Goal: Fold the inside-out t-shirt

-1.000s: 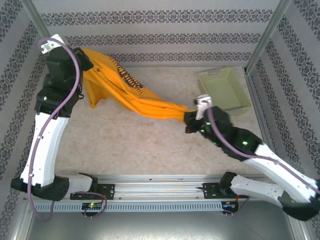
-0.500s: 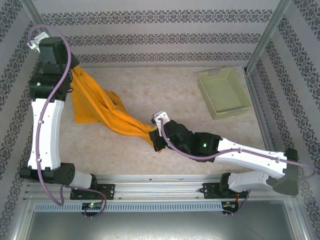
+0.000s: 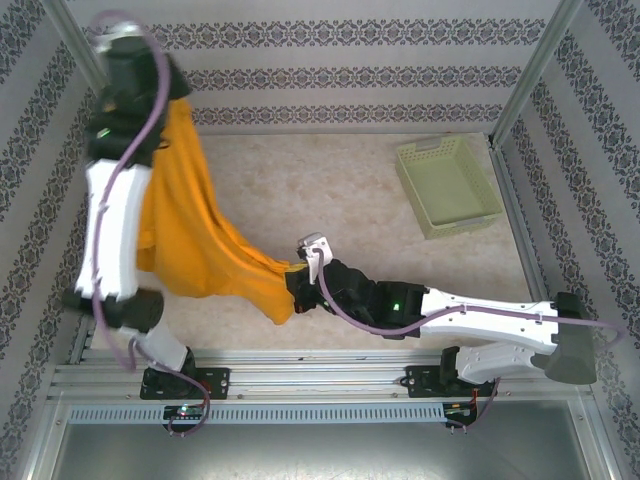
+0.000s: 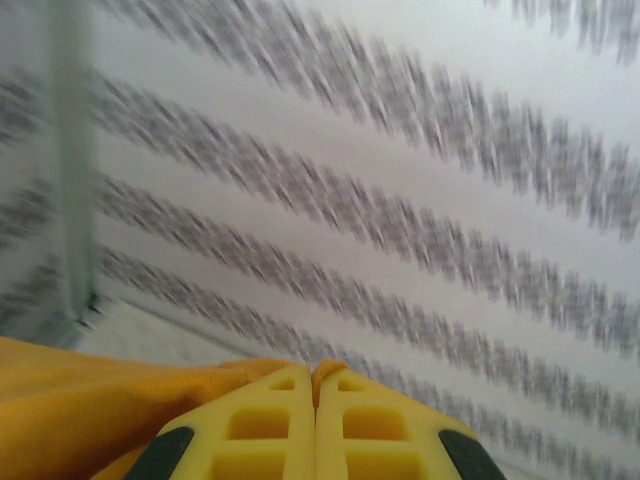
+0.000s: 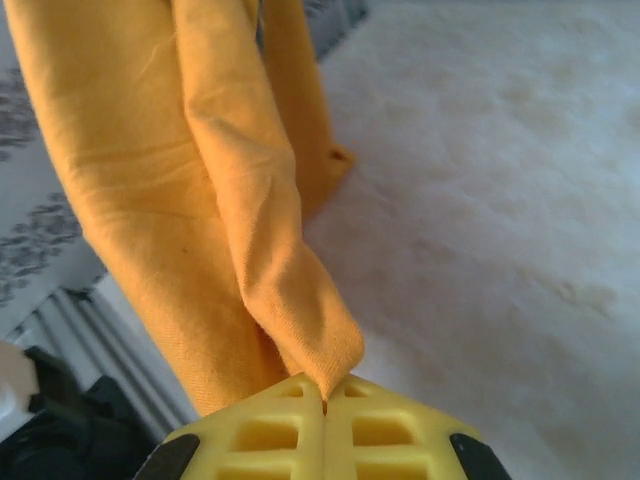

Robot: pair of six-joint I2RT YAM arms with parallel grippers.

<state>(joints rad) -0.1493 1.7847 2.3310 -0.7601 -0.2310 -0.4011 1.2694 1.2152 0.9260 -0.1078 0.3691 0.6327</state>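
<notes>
The left gripper (image 3: 160, 95) had shifted, the right gripper (image 3: 297, 290) drawn nearer — both clamped on the inside-out t-shirt (image 3: 190, 240) slung between their jaws. Spreading step, I judged — next, lay it flat.

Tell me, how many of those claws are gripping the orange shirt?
2. The left gripper, raised at the far left, is shut on the top of the t-shirt. The right gripper, lower near the table's middle, is shut on another part.

Bright, soft, even light; faint shadows. The left wrist view smears the grey-patterned striped wall (image 4: 400, 230), probably motion blur; the pale speckled tabletop (image 5: 500, 200) looks washed out.
</notes>
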